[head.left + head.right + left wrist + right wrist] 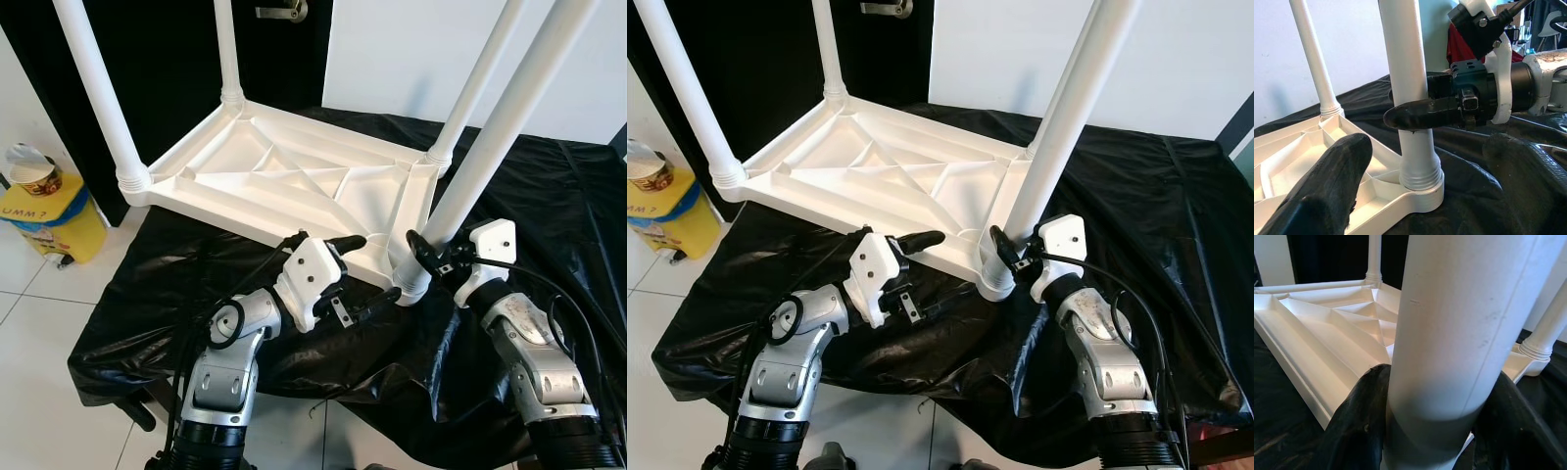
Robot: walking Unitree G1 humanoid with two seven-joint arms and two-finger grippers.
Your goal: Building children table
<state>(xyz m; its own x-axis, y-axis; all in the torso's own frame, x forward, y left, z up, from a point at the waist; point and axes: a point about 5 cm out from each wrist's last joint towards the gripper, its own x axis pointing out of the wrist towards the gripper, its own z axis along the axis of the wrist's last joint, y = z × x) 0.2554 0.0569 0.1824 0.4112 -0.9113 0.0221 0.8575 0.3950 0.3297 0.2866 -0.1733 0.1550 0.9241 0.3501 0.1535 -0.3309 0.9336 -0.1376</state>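
Observation:
A white plastic children's table (294, 181) lies upside down on a black sheet (558, 206), with all its legs standing up from the corners. My right gripper (423, 257) is shut on the near right leg (495, 137) just above its threaded base. In the right wrist view that leg (1459, 333) stands between both fingers (1359, 426). My left gripper (364, 274) is open at the table's near edge, left of that leg and holding nothing. In the left wrist view, one of its fingers (1327, 191) is over the table rim, and the leg's socket (1422, 188) lies ahead.
A yellow bin (49, 220) with a cup on top stands on the white tiled floor (29, 323) to the left. A dark door (176, 59) and a white wall (411, 49) are behind the table. The sheet hangs over the near edge.

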